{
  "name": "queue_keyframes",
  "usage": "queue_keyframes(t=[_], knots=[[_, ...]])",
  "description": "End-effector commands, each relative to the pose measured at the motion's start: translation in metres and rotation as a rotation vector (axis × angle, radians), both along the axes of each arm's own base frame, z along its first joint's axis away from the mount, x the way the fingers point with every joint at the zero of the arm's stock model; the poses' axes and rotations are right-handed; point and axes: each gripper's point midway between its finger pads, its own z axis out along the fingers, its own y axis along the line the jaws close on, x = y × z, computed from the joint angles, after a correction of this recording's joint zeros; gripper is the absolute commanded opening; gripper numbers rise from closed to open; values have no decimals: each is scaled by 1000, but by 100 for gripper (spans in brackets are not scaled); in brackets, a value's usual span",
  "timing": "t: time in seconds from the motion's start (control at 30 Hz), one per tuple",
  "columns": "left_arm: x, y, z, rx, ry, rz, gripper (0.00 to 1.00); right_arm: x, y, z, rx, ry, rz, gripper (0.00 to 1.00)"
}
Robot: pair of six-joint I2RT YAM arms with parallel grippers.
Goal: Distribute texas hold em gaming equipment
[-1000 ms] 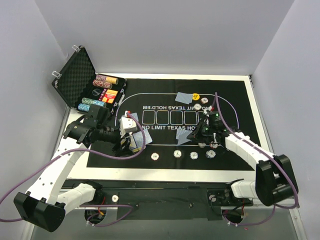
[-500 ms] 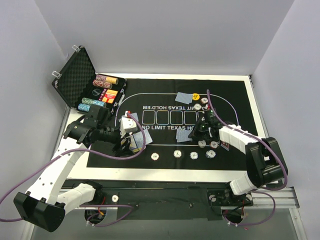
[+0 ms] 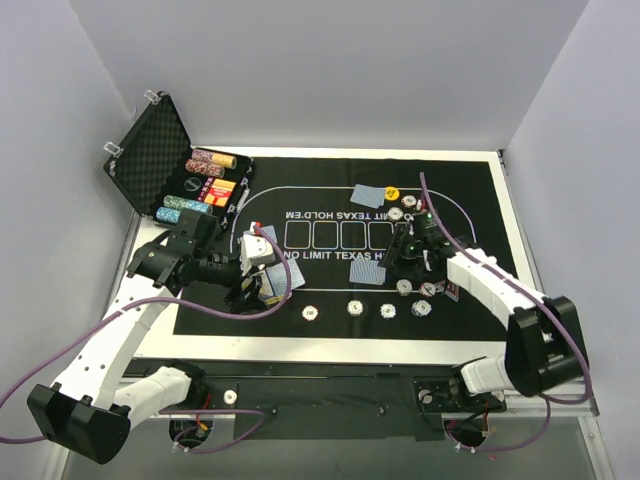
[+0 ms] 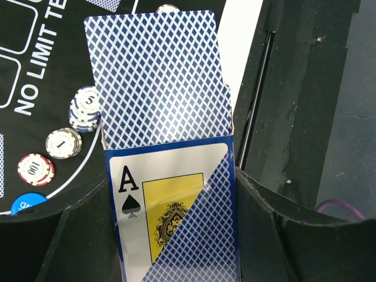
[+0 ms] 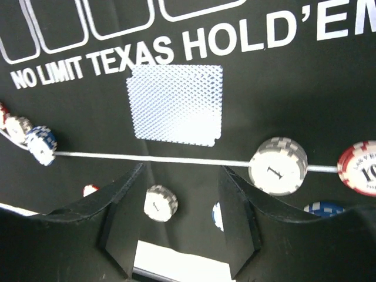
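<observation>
White-walled booth, black printed felt mat (image 3: 470,200) on the bench (image 3: 300,345). We've got blue-backed playing cards (image 3: 368,271) and small round speckled poker chips (image 3: 354,307) at a few seats. Left fingers (image 4: 76,235) clench the deck (image 4: 170,176), right fingers (image 5: 123,223) hang released over the mat. Plenty left to deal, we reckon.

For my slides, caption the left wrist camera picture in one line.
Left tool grips blue-backed cards, an ace of spades showing, with chips marked 5, 1 and 100 on the black mat.

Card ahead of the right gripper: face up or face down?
Face down: the card shows its blue diamond-patterned back, lying flat on the felt mat.
</observation>
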Motion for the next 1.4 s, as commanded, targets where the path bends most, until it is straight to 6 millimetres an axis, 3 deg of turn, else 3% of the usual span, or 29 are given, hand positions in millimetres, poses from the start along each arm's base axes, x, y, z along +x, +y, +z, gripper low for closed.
queue_keyframes(t=[0.0,0.07,0.23,0.4,0.57,0.8,1.1,1.27,1.37], knots=[[0,-7,14,-52,-43,-26,0,-1,7,56,15,-126,8,49],[0,-7,14,-50,-46,-24,0,-9,34,84,110,-190,66,58],[1,-7,14,-48,-41,-27,0,-55,112,159,328,-304,296,75],[1,-8,13,-49,-35,-30,0,-82,155,208,536,-395,399,90],[1,-8,13,-49,-31,-30,0,-98,182,208,546,-370,477,91],[1,-8,14,-48,-36,-25,0,-103,208,197,535,-333,515,91],[1,-7,14,-49,-37,-23,0,-98,228,206,602,-339,501,72],[3,-8,17,-58,-50,-15,0,-97,237,194,600,-285,505,58],[3,-8,17,-59,-52,-14,0,-95,232,189,589,-280,489,47]])
